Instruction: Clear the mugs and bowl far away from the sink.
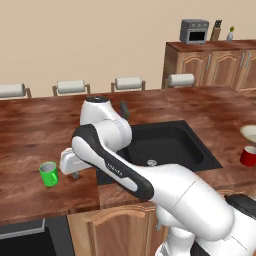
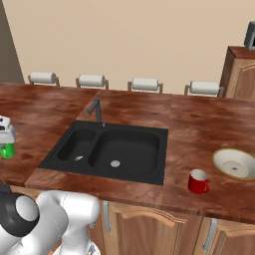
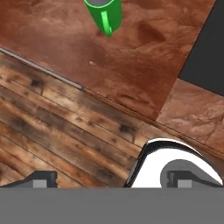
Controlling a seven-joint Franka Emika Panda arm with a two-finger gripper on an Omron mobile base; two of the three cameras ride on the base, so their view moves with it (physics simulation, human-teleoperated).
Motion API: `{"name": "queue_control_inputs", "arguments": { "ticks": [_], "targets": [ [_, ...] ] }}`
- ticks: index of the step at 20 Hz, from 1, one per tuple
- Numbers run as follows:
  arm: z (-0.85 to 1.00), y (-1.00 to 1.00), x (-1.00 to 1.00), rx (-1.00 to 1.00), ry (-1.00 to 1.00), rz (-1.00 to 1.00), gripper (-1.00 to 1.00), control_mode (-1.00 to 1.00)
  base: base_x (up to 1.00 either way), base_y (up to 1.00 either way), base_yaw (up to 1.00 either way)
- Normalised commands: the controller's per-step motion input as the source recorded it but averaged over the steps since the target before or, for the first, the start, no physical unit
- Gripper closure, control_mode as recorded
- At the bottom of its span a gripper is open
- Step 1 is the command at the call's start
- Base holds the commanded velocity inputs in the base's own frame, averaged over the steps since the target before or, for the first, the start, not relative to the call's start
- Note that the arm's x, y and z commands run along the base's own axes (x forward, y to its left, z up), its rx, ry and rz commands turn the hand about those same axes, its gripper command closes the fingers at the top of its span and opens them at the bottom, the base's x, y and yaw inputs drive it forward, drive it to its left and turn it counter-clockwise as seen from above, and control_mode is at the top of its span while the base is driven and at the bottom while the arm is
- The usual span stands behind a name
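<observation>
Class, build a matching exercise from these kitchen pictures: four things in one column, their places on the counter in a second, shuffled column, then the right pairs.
Things:
1. green mug
2. red mug
3. bowl
4. faucet

Places:
A. at the sink's back edge
B. counter left of the sink, beside the gripper
C. far right of the counter
D. between sink and bowl

Pairs: 1-B, 2-D, 3-C, 4-A

The arm (image 1: 125, 165) is showing glossy white rounded shells, with dark grey bands wrapping its joints, small lettering running along one band, and a dark cap topping the wrist.
</observation>
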Motion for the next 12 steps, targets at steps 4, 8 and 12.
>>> {"name": "queue_control_inputs", "arguments": {
  "ticks": [4, 8, 12],
  "targets": [
    [-0.21, 0.3, 0.39, 0.0, 0.08, 0.0, -1.0, -1.0, 0.0, 0.0, 0.0],
    [-0.3, 0.47, 0.27, -0.02, 0.0, 0.0, -1.0, -1.0, 0.0, 0.0, 0.0],
    [-0.29, 0.32, 0.16, -0.06, 0.0, 0.0, -1.0, -1.0, 0.0, 0.0, 0.0]
  ]
}}
